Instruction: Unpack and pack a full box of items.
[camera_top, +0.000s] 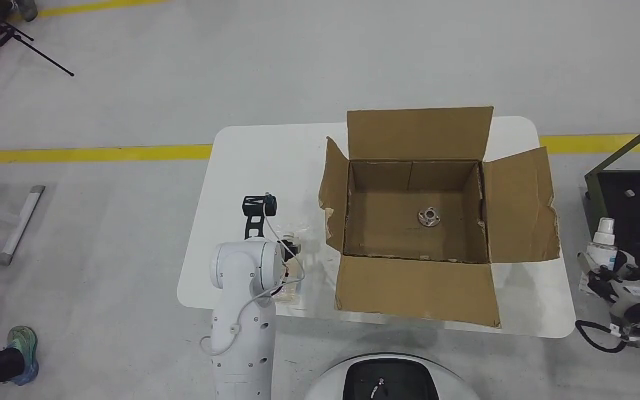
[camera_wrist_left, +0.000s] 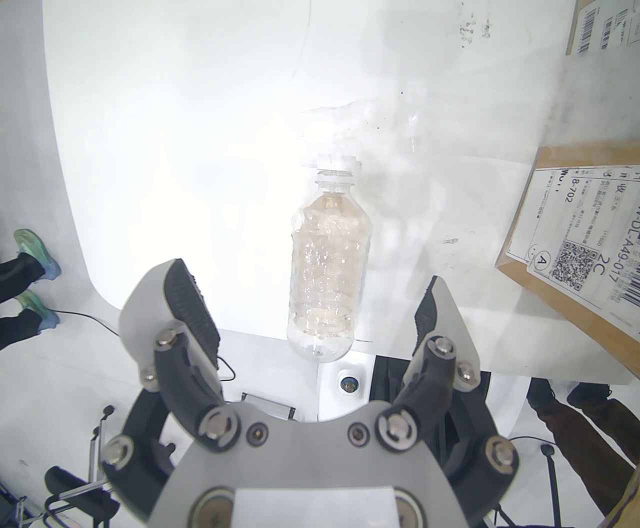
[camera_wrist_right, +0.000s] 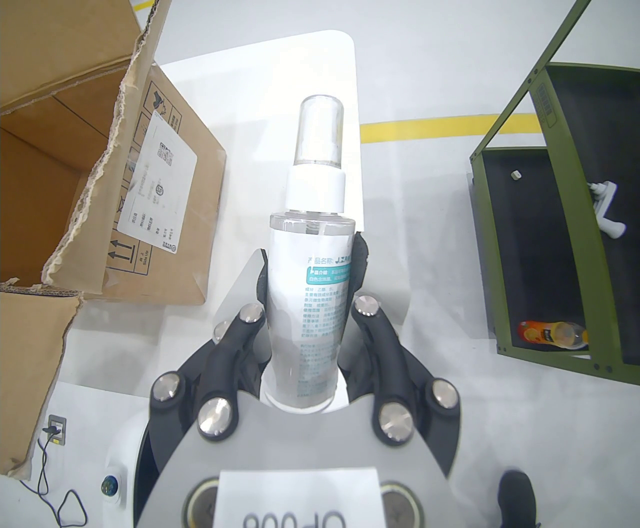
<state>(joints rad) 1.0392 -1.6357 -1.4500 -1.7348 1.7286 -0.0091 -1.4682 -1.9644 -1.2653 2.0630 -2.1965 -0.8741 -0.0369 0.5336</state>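
While my right gripper (camera_wrist_right: 311, 260) clamps the spray bottle (camera_wrist_right: 307, 310), my wide-open left gripper (camera_wrist_left: 307, 285) could nudge the clear plastic bottle (camera_wrist_left: 327, 270) off the table's (camera_wrist_left: 200, 150) near edge.

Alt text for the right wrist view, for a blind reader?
The right gripper is shut on a clear spray bottle with a white pump. Behind it are the white table, an open cardboard box and a green bin holding an orange bottle.

table (camera_top: 260, 170) — white | open cardboard box (camera_top: 520, 215) on it | clear bottle (camera_wrist_left: 327, 270) lying near edge
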